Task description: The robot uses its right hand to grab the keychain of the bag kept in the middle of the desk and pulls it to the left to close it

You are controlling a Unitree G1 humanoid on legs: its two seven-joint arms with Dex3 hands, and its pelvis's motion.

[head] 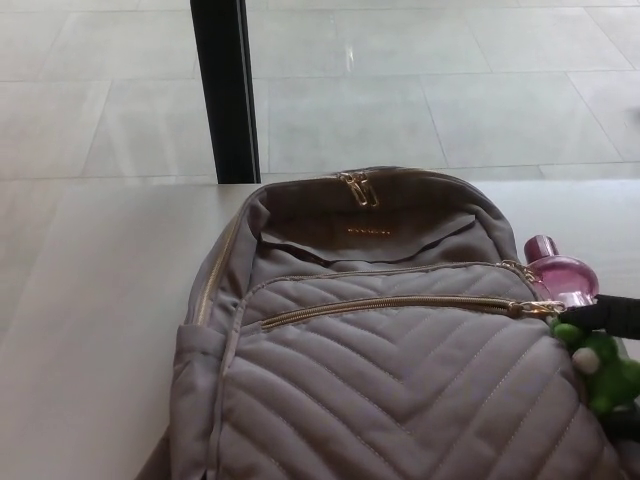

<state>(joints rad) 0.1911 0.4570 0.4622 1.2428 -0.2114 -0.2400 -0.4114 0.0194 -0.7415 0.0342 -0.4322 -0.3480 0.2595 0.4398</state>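
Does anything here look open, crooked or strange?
On the grey quilted backpack, the upper pocket mouth sags open as a dark, curved slit. Nothing else stands out.

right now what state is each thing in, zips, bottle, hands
bag: resting on the desk, front up
front pocket zip: slider at its right end
top zip pulls: together at top centre
pink bottle: lying on its side, capped, beside the bag
frog keychain: at the bag's right edge, below the right hand
right hand: by the slider, grip unclear
left hand: not in view
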